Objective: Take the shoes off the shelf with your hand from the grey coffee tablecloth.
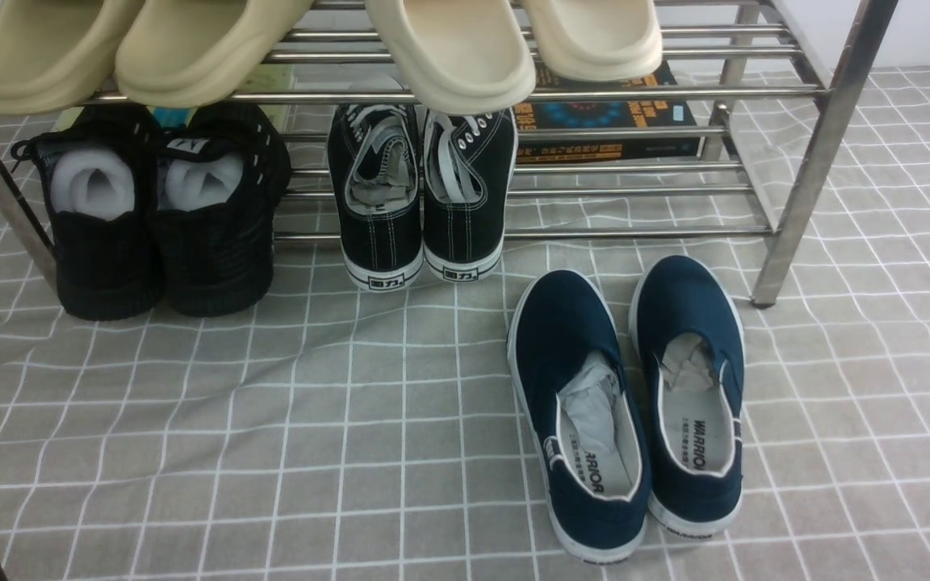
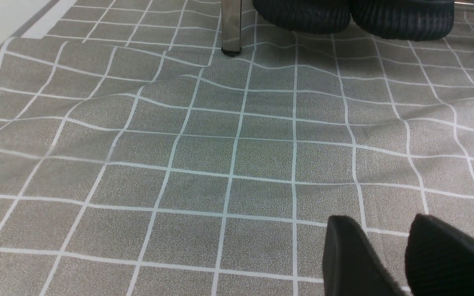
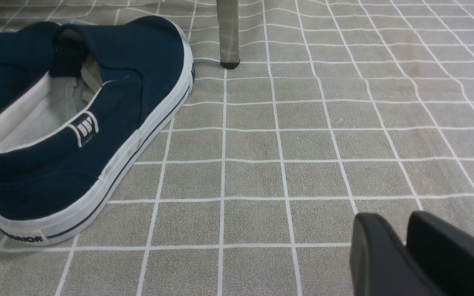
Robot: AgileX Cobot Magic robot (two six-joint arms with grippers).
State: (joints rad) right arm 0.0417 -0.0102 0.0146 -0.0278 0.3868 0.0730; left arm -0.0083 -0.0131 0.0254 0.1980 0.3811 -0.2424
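The two navy shoes [image 1: 582, 411] [image 1: 695, 387] stand side by side on the grey coffee tablecloth [image 1: 271, 420], just in front of the shelf [image 1: 804, 161], with paper stuffing inside. The right wrist view shows the nearer shoe [image 3: 97, 123] beside a shelf leg [image 3: 228, 37]. My right gripper [image 3: 397, 218] hovers over bare cloth, well apart from that shoe, its jaws a narrow gap apart with nothing between them. My left gripper [image 2: 381, 220] is open and empty over bare cloth. Only the tip of my left gripper shows in the front view.
Beige slippers [image 1: 449, 48] lie on the shelf's upper tier. Black mesh sneakers [image 1: 158, 218], black lace-up sneakers [image 1: 421, 194] and a book [image 1: 602, 113] occupy the lower tier. A shelf leg [image 2: 231, 24] and black soles [image 2: 352, 14] lie ahead of the left gripper.
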